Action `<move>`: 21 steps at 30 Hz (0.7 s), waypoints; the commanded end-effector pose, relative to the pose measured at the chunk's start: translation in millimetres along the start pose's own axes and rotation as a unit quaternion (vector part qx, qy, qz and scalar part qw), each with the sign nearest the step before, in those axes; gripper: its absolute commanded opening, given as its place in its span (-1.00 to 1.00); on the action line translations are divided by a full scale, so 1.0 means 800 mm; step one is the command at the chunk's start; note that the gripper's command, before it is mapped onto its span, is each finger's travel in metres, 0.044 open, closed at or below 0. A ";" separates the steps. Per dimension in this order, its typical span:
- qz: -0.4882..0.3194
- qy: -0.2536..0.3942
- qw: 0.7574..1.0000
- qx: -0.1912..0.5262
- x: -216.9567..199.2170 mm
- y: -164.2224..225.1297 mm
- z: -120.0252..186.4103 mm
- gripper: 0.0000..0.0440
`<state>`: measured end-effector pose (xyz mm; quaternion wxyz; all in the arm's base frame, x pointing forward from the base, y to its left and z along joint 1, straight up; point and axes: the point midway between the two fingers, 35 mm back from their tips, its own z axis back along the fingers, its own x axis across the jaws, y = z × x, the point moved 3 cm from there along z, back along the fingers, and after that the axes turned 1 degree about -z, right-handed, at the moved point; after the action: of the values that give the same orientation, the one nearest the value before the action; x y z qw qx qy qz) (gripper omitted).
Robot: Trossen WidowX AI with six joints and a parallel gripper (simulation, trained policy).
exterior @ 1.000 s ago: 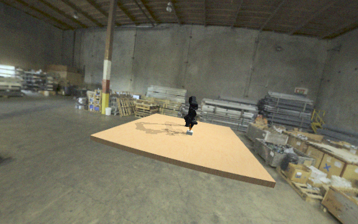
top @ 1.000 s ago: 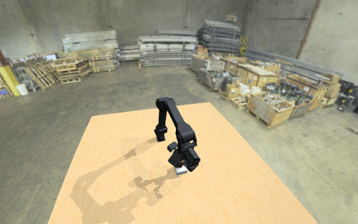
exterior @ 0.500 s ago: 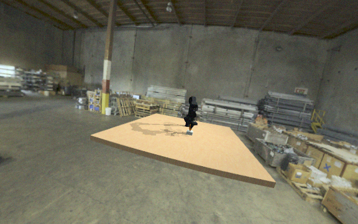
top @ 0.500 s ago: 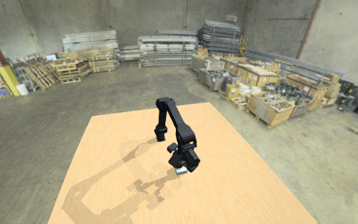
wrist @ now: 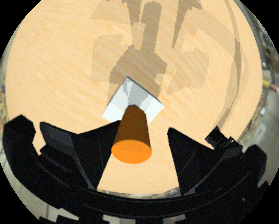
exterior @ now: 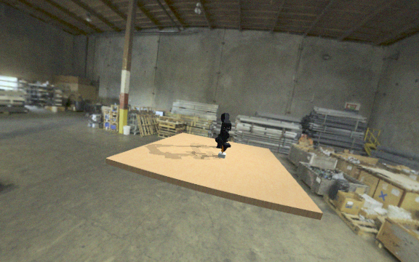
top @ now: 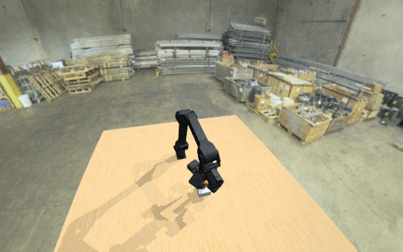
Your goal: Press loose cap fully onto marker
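Observation:
The holder block point(top: 204, 192) point(exterior: 222, 156) point(wrist: 154, 107) is a small pale block on the table. The orange cap point(top: 206, 183) point(exterior: 222, 148) point(wrist: 132, 151) stands upright above it, its round top facing the wrist camera and its side in brown shade. No marker body shows; the cap hides it. How far down the cap sits cannot be told. My gripper point(top: 207, 187) point(wrist: 145, 126) is open, with one finger on each side of the cap. In the wrist view there is a gap on the right, while the left finger is close to the cap or touching it.
The wooden table point(top: 257, 217) point(exterior: 209, 171) carries the block and the arm, which reaches over from its base point(top: 180, 153) farther back. The arm's shadow falls on the table to the left of the block in the top view. Crates and stacked pallets stand on the floor beyond the table.

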<state>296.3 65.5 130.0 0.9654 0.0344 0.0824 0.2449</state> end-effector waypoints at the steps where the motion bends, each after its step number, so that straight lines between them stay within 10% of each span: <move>1: 0.005 0.021 1.000 0.015 -0.012 0.007 -0.011 0.55; 5: 0.008 0.007 1.000 0.013 -0.012 0.008 -0.006 1.00; 21: 0.013 -0.058 0.998 -0.005 -0.013 0.011 0.048 1.00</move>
<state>288.7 66.6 163.9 0.9660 0.0425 0.0336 0.2529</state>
